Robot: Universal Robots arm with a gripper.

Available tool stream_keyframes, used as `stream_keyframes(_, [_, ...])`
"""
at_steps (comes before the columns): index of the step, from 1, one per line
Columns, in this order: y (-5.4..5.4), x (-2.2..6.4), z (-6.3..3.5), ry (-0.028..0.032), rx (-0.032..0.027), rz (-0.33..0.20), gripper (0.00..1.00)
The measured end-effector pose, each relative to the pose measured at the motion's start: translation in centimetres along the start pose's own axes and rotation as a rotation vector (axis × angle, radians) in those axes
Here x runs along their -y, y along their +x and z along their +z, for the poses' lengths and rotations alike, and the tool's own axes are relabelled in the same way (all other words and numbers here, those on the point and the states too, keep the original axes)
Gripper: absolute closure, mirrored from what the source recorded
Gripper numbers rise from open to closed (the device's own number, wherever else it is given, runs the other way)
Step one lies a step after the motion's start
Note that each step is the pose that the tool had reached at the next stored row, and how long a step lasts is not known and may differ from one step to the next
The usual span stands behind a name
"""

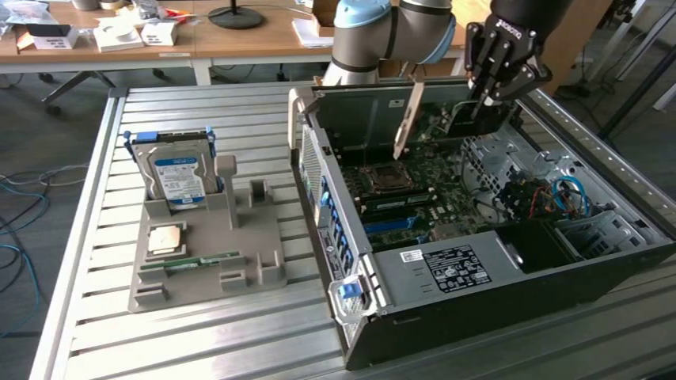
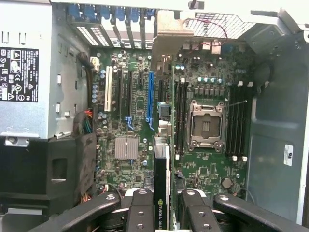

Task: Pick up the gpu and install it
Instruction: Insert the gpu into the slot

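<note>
My gripper is shut on the gpu, a thin dark card with a tan-silver bracket along one end. It hangs upright over the far part of the open computer case, well above the motherboard. In the wrist view the gpu shows edge-on between the black fingers, with its bracket at the case's rear wall. The card runs parallel to the long blue slot but well above it; its lower edge is clear of the board.
A grey holder tray at the exterior view's left carries a silver hard drive and a green memory stick. Inside the case are the processor socket, a power supply and coloured cables. A cluttered desk stands behind.
</note>
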State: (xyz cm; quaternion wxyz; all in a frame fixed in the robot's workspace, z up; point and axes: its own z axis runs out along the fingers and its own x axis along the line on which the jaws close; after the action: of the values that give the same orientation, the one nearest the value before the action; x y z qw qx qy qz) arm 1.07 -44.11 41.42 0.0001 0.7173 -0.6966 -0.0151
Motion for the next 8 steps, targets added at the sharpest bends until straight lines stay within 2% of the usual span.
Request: stream_keyframes(8, [0.01,-0.05,0.31,0.0007,-0.0001,0.0,0.74])
